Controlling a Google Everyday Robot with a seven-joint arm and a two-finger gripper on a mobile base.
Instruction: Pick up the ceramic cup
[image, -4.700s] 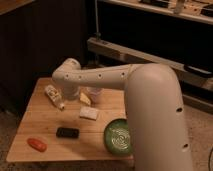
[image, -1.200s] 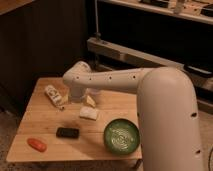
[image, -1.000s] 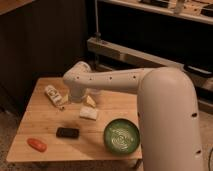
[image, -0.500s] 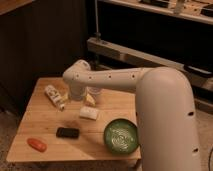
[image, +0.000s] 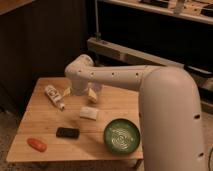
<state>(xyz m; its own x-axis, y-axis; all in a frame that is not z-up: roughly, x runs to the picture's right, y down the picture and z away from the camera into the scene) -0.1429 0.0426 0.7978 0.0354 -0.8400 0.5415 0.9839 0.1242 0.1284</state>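
Note:
My gripper hangs from the white arm's wrist and is well above the back middle of the wooden table. A small pale shape that looks like the ceramic cup shows by the gripper, partly hidden by its tilted open fingers. The gripper does not hold it.
A white printed tube lies left of the gripper. A white block, a black bar, an orange-red object and a green patterned bowl sit nearer the front. Dark shelving stands behind the table.
Over the last second the arm has kept moving. Since the earliest frame the wrist has shifted a little to the right and higher.

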